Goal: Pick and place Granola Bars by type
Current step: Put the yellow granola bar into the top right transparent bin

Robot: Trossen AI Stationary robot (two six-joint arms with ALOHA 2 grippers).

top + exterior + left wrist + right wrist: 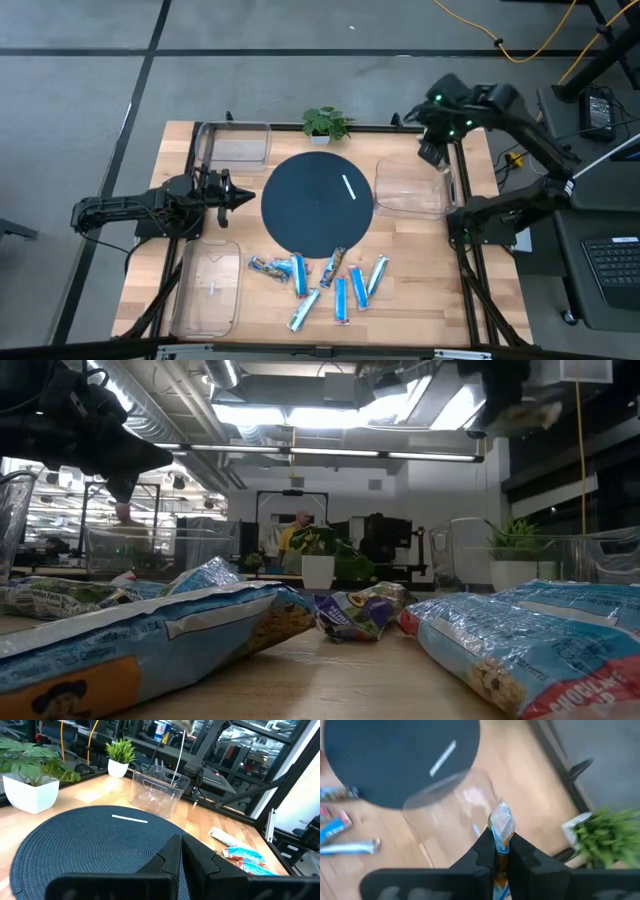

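Observation:
Several granola bars (320, 285), mostly blue foil, lie flat on the wooden table near its front edge; they fill the foreground of the low view (180, 630). My right gripper (432, 152) is shut on one more bar (501, 826) high above the far side of the clear right bin (410, 188). My left gripper (243, 196) is shut and empty, level, at the left edge of the round dark mat (318, 205); it also shows in the left wrist view (181, 854). My right gripper pinches a foil bar between its two fingers (485, 851). The bar's crimped free end (501, 820) sticks out past the fingertips. The fingers point down over the bin. The bar is lifted clear, as the low view shows (522, 415).
Two more clear bins stand at the far left (235, 145) and near left (208, 290). A small potted plant (325, 122) stands at the far edge. A thin white mark (350, 187) lies on the mat. A dark frame runs along the table's edges.

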